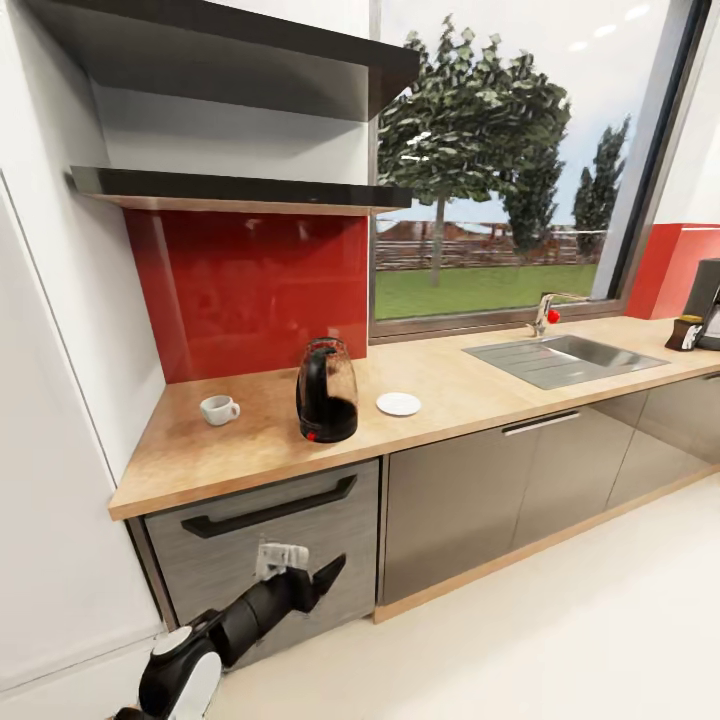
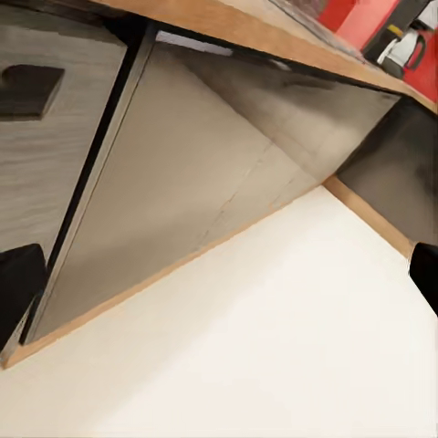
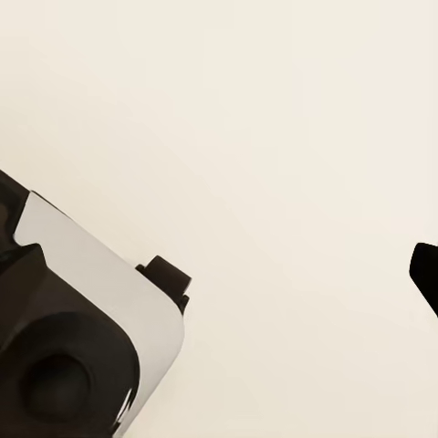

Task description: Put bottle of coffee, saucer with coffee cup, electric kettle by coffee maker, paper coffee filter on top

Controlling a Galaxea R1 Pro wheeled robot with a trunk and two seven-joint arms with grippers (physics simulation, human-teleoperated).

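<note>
Faces the long counter [image 1: 450,395] from low down, a drawer front close ahead of the left arm. At its far right end finds the coffee maker [image 1: 708,300], well apart from most items to be gathered. Near the left end sees the electric kettle [image 1: 326,392] upright; risks tipping it if gripped high on the glass. Just beside the coffee maker spots the bottle of coffee [image 1: 686,333]. Right of the kettle notes the saucer [image 1: 398,404], likely to slide rather than lift. Left of the kettle places the coffee cup [image 1: 218,409], apart from the saucer. Holds the left tool [image 1: 305,572] released and empty, fingers [image 2: 18,292] wide; could strike the counter edge when raised. Cannot tell the right tool [image 3: 228,274] state from one fingertip [image 3: 425,274].
</note>
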